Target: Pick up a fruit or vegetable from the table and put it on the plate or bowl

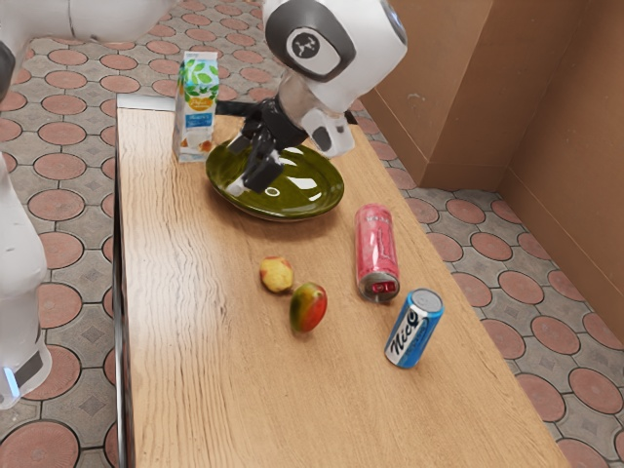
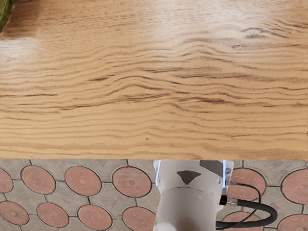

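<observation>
A dark green plate [image 1: 312,195] lies at the far middle of the wooden table [image 1: 214,390]. Two fruits rest nearer the front: a yellow-red peach-like fruit [image 1: 277,274] and a red-green mango [image 1: 308,306] just beside it. My black gripper [image 1: 250,168] hangs over the plate's left part, open, with nothing between its fingers. It is well away from both fruits. In the wrist view a sliver of the plate [image 2: 4,13] shows at the corner, beyond bare table wood [image 2: 154,86].
A juice carton [image 1: 196,105] stands behind the plate. A red can [image 1: 376,252] lies on its side right of the fruits, and a blue can [image 1: 414,328] stands upright nearer the front. The robot base [image 2: 192,192] stands on tiled floor past the table edge.
</observation>
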Controlling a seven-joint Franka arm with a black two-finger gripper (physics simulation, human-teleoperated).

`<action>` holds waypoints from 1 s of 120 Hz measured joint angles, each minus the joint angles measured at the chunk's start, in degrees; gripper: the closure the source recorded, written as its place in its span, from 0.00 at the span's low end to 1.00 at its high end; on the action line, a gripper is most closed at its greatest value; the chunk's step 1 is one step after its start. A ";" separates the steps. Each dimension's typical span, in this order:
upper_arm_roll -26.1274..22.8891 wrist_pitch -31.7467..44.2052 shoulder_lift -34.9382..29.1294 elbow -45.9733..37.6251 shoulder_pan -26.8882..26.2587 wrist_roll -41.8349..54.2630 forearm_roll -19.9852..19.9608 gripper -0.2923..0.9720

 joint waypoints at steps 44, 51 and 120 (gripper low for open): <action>-2.07 30.24 -0.68 -4.44 -5.40 4.87 5.53 0.23; -1.99 31.67 -0.53 -4.42 -5.43 8.86 6.82 0.23; 7.74 37.65 -4.47 -19.27 -12.67 43.94 -3.54 0.23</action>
